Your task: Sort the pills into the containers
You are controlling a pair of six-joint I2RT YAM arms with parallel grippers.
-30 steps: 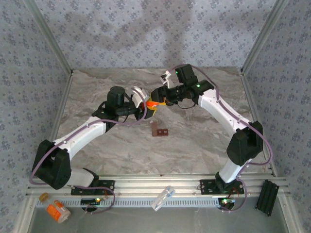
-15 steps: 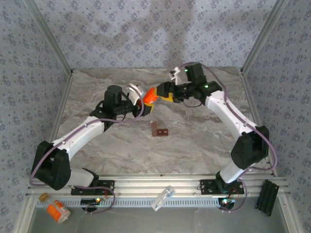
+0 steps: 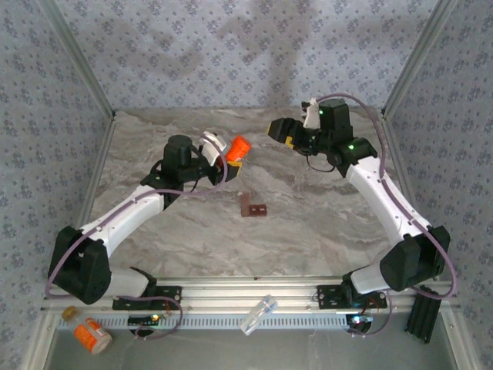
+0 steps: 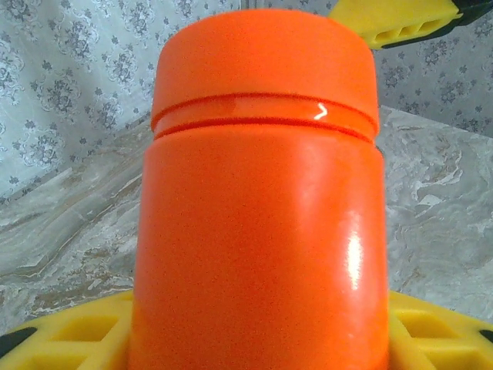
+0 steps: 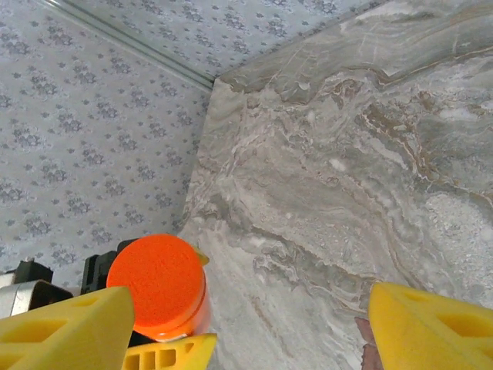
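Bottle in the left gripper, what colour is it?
The bottle is solid orange; best in the left wrist view.

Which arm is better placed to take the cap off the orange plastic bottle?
Right, probably: the right pincer, open and empty, faces the round orange cap; the left pincer grips the orange plastic bottle.

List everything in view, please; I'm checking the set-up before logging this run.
orange-capped bottle: one, all orange, in the left gripper, over the far middle of the table
pill box: one, dark red-brown, centre of the table
clear tube: one, transparent, on the near rail, middle
white-capped bottle: one, orange with a label, lying on the near-left ledge
small amber item: one, beside that bottle; too small to identify
black block: one, near-right corner
table: one, grey marble pattern
left gripper: yellow fingers, shut on the orange-capped bottle
right gripper: yellow fingers, open, empty, apart from the bottle to its left
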